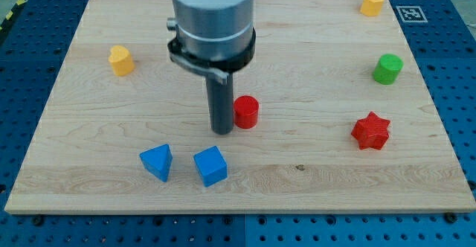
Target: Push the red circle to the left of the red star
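Note:
The red circle (246, 111) sits near the middle of the wooden board. The red star (370, 131) lies well to the view's right of it, slightly lower. My tip (222, 131) rests on the board just at the view's left of the red circle, touching or almost touching its side. The arm's grey body (212, 16) rises above it and hides part of the board behind.
A blue triangle (157, 161) and a blue cube (210, 165) lie below my tip. A yellow block (120, 60) is at the view's left, another yellow block (372, 2) at the top right, a green cylinder (387, 68) at the right.

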